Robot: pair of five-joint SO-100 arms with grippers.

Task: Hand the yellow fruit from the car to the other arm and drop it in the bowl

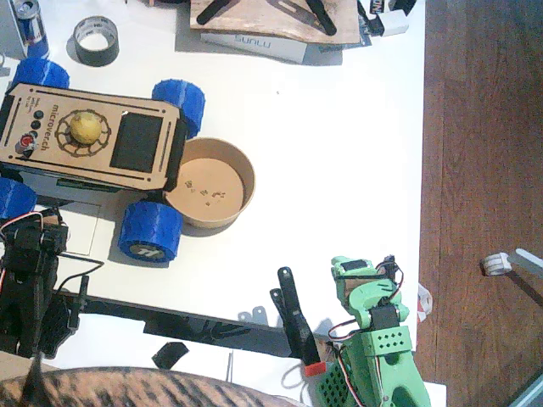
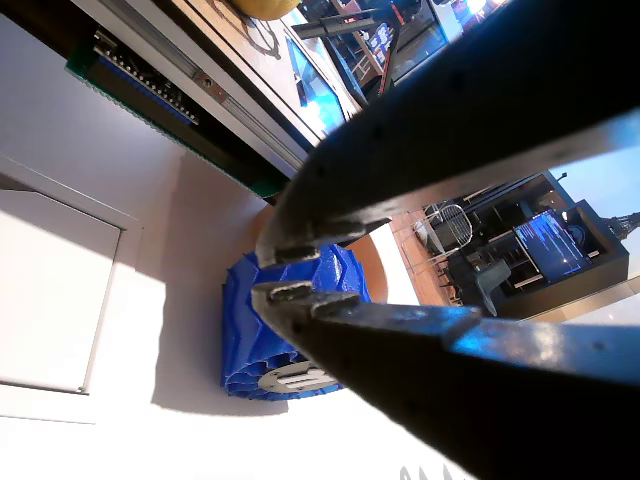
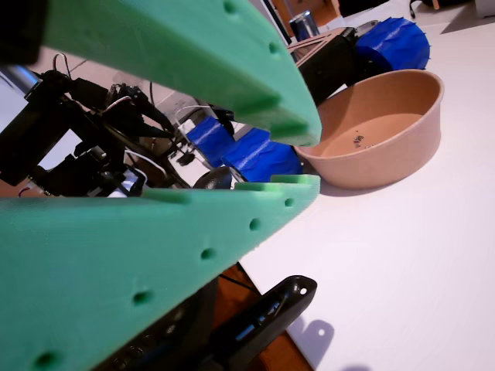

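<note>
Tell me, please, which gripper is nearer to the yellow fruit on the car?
Left. The left gripper sits just below the car carrying the yellow fruit; the right gripper waits farther off, beyond the bowl.

The car's (image 1: pixel 89 136) wooden deck carries the word "micromech", running sideways beside the engraved round pattern. A white box (image 1: pixel 254 44) at the table's far edge reads "SUNLU", seen upside down from here.

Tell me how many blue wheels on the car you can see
4. On the car: the far left wheel, the far right wheel, the near right wheel beside the bowl, and the near left wheel, cut off by the picture's edge.
</note>
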